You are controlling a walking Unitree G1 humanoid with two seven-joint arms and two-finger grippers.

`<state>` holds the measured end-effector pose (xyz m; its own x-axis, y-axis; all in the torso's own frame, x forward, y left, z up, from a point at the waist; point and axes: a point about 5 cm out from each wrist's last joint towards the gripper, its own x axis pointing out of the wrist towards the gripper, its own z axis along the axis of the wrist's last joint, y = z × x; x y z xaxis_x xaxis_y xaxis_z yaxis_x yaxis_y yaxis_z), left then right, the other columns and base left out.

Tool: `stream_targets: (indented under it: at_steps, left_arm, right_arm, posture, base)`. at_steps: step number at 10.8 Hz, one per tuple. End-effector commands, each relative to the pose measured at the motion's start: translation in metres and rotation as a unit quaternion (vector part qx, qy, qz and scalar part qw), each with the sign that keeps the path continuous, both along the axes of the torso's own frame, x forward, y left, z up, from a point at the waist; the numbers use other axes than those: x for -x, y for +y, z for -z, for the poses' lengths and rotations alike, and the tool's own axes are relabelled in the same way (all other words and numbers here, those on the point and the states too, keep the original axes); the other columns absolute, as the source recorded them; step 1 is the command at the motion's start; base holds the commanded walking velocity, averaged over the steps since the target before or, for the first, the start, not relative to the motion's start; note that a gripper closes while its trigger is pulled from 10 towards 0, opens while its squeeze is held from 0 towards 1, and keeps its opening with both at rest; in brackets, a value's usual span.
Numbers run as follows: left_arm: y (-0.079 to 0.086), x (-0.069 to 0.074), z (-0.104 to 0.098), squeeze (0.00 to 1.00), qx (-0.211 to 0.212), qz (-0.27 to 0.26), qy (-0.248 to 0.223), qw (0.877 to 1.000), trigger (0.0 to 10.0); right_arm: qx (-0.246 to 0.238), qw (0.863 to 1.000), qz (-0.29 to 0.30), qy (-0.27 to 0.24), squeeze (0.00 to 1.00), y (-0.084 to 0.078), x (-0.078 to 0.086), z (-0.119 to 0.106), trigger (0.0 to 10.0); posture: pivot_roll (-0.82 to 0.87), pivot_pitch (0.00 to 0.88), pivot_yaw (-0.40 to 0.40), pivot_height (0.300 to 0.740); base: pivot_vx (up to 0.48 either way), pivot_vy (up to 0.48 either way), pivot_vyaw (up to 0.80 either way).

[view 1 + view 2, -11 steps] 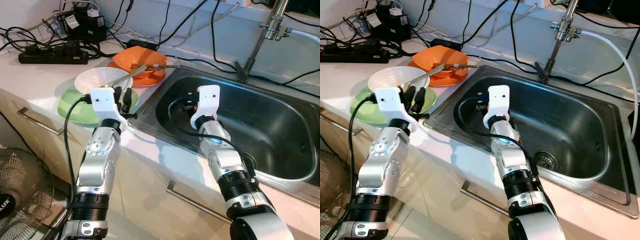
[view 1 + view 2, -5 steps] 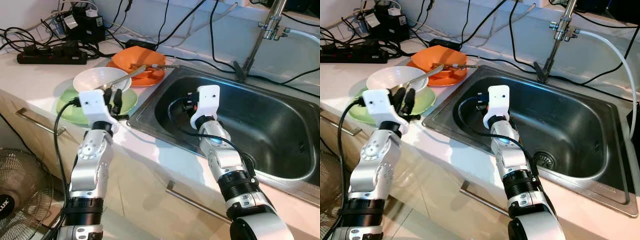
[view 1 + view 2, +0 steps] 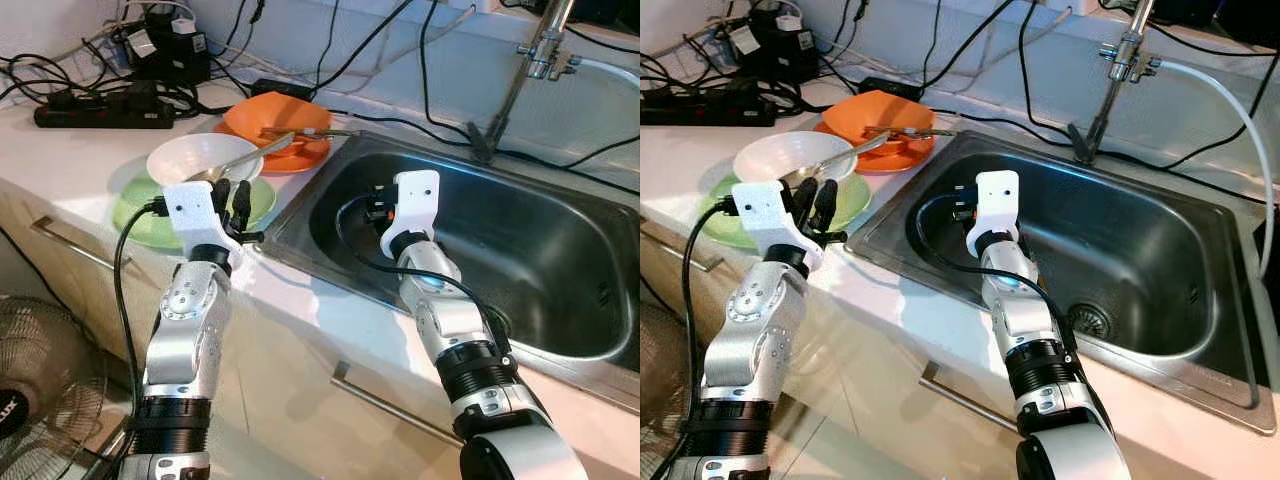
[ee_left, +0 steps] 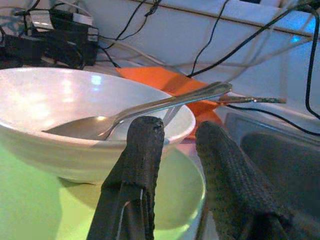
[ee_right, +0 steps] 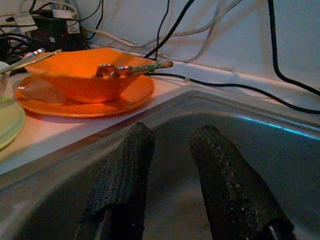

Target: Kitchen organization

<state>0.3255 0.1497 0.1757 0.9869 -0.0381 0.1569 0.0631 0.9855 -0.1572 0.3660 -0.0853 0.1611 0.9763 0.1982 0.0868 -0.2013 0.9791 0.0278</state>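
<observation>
**Dishes beside the sink, both grippers empty**

A white bowl (image 3: pixel 203 158) sits on a green plate (image 3: pixel 135 210) on the pale countertop (image 3: pixel 70 150), left of the steel sink (image 3: pixel 560 260). A metal spoon (image 4: pixel 145 107) lies in the bowl, its handle resting on the rim and pointing right, toward the sink. Farther back, an orange bowl (image 3: pixel 277 115) stands on an orange plate (image 3: pixel 300 155) near the sink's far left corner; a second utensil (image 5: pixel 131 69) lies across this bowl, its handle overhanging the rim toward the sink.

The left gripper (image 3: pixel 231 200) hovers at the near right edge of the green plate, just short of the white bowl. Its two black fingers (image 4: pixel 142 155) stand parted with a gap between them and hold nothing; the spoon handle crosses beyond their tips. The right gripper (image 5: pixel 170 145) hovers above the sink basin near its left wall, fingers likewise apart and empty, aimed toward the orange dishes.

A faucet (image 3: pixel 520 75) rises at the far rim of the sink. A black power strip (image 3: pixel 100 115) and tangled cables (image 3: pixel 330 50) lie along the far left of the countertop against the wall. A floor fan (image 3: pixel 45 400) stands near left, below the counter.
</observation>
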Motion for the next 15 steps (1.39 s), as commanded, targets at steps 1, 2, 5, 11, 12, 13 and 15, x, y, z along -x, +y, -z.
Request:
stream_targets:
  at_steps: [1, 2, 5, 11, 12, 13, 15]
  left_arm:
    - [0.006, 0.003, -0.005, 0.00, -0.001, -0.009, -0.006, 1.000, 10.0]
    - [0.013, 0.005, -0.005, 0.00, -0.005, -0.018, -0.007, 1.000, 10.0]
    - [0.007, 0.003, -0.007, 0.00, -0.001, -0.008, -0.009, 1.000, 10.0]
    - [-0.012, -0.001, -0.007, 0.00, 0.011, 0.047, -0.008, 0.999, 10.0]
    - [-0.012, -0.002, -0.005, 0.00, 0.011, 0.049, -0.005, 0.999, 10.0]
    - [-0.013, -0.004, -0.004, 0.00, 0.013, 0.049, -0.004, 0.999, 10.0]
    - [-0.013, -0.005, -0.004, 0.00, 0.015, 0.047, -0.006, 0.999, 10.0]
  right_arm:
    - [-0.003, 1.000, 0.004, -0.006, 0.00, -0.003, -0.002, -0.003, 10.0]
    - [-0.003, 1.000, 0.004, -0.005, 0.00, -0.003, -0.002, -0.003, 10.0]
    - [-0.004, 1.000, -0.002, -0.005, 0.00, 0.001, -0.002, -0.003, 10.0]
    - [-0.005, 1.000, 0.002, -0.005, 0.00, -0.001, -0.002, -0.002, 10.0]
    - [-0.005, 1.000, 0.004, -0.005, 0.00, -0.002, -0.002, -0.002, 10.0]
    - [-0.005, 1.000, 0.004, -0.006, 0.00, -0.002, -0.002, -0.002, 10.0]
    - [-0.006, 1.000, 0.003, -0.006, 0.00, -0.002, -0.002, -0.002, 10.0]
  posture:
    - [0.24, 0.005, -0.065, 0.740]
    - [0.25, 0.004, -0.068, 0.740]
    - [0.25, 0.000, -0.067, 0.740]
    - [0.24, 0.005, -0.067, 0.740]
    - [0.24, 0.005, -0.067, 0.740]
    - [0.24, 0.008, -0.066, 0.740]
    - [0.23, 0.007, -0.067, 0.740]
  base:
    - [0.000, 0.000, 0.00]
    - [0.000, 0.000, 0.00]
    - [0.000, 0.000, 0.00]
    - [0.000, 0.000, 0.00]
    - [0.000, 0.000, 0.00]
    - [0.000, 0.000, 0.00]
    - [0.000, 0.000, 0.00]
